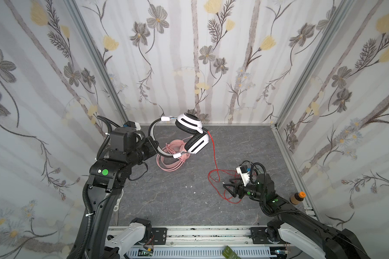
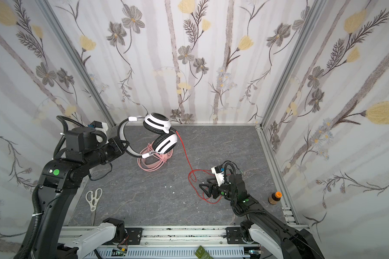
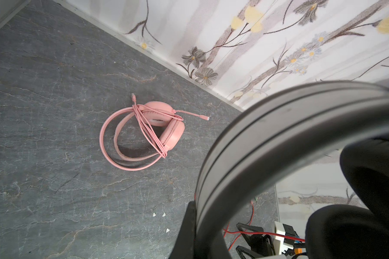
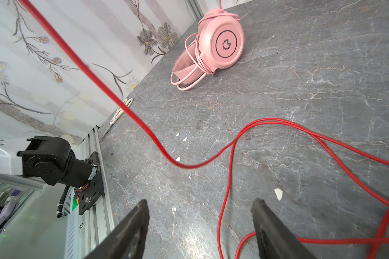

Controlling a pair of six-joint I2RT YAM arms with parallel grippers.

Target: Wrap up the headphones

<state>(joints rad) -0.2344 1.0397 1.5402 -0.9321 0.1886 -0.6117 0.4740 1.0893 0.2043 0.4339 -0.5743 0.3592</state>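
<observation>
The white-and-black headphones (image 1: 189, 123) (image 2: 166, 143) hang in the air at the back left, over the grey floor. My left gripper (image 1: 154, 145) (image 2: 122, 145) (image 3: 202, 235) is shut on their headband, which fills the right part of the left wrist view. Their thin red cable (image 1: 214, 157) (image 4: 267, 120) drops from an earcup to loose loops on the floor. My right gripper (image 1: 228, 187) (image 2: 203, 188) (image 4: 200, 224) stands open low over those loops, and one strand runs along the floor between its fingers. The pink headphones (image 1: 166, 167) (image 3: 173, 134) (image 4: 220, 44) lie on the floor below the held pair, their cable wound around them.
White scissors (image 2: 93, 197) lie at the floor's left edge. A brown bottle with an orange cap (image 1: 298, 197) (image 2: 275, 198) stands by the right wall. Small white scraps (image 1: 190, 186) dot the middle. Flowered walls close three sides; a metal rail (image 1: 200, 233) runs along the front.
</observation>
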